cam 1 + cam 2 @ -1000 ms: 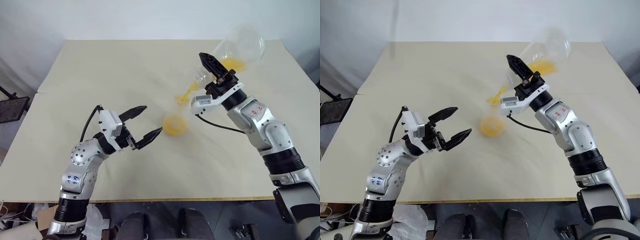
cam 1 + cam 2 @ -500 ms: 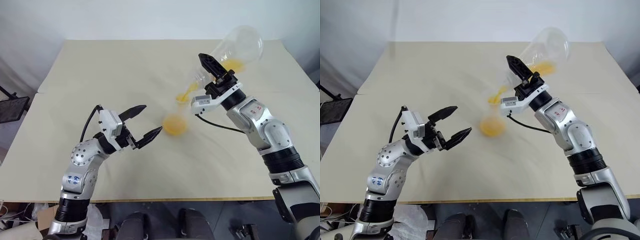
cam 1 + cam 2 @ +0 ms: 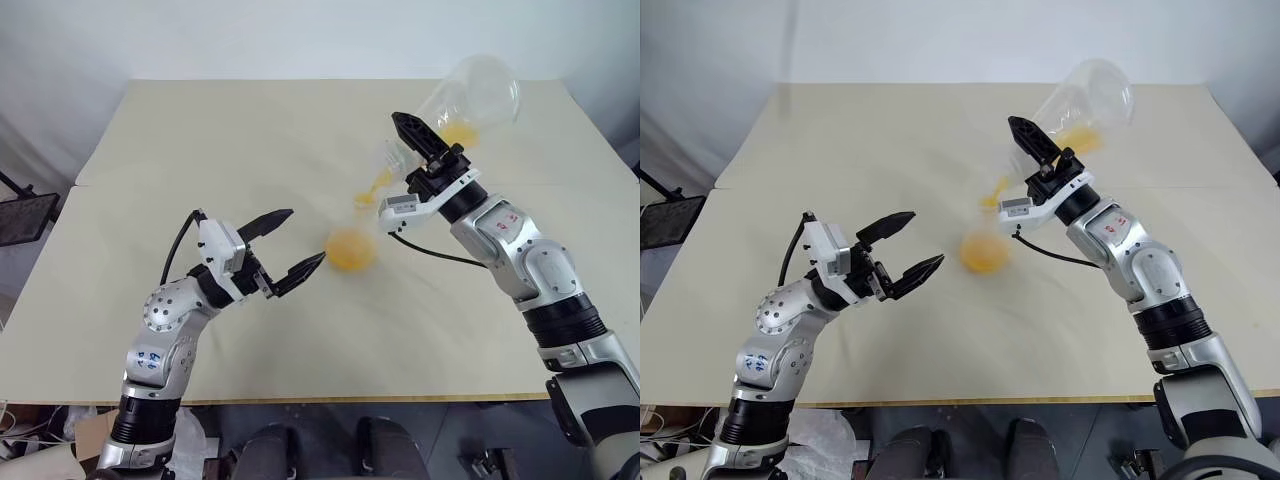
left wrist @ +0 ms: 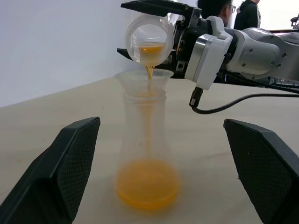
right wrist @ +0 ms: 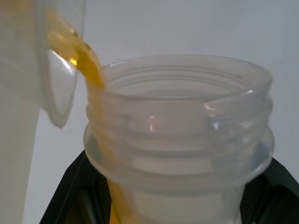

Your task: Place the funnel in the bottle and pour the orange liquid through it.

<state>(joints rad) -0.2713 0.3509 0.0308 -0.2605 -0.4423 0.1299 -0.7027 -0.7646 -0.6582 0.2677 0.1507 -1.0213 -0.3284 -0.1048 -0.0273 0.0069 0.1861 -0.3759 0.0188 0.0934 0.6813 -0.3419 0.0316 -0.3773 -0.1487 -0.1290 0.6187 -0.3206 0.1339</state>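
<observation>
**Robot pours orange liquid through a funnel into a bottle**

The right gripper (image 3: pixel 432 158) is clamped on the neck of a clear flask (image 3: pixel 470 95), holding it tipped above the table (image 3: pixel 200 130) with its mouth lowest. A little orange liquid (image 3: pixel 462 132) lies in the flask's low side, and a thin stream runs from its lip.

Just below that mouth sits the funnel (image 4: pixel 145 79), seated in the neck of the bottle (image 4: pixel 147 154). The bottle stands upright on the table, under and slightly ahead of the right gripper. A shallow orange pool covers its base; the rest is empty.

The left gripper (image 3: pixel 285 245) hovers beside the bottle with its jaws spread wide, holding nothing and touching nothing.

Risks, as a judgement: the stream falls near the funnel's rim, so a small drift of the wrist could send it down the outside. A steeper tip might flood the narrow stem. With nothing steadying the bottle, a knock from the flask could topple it.
</observation>
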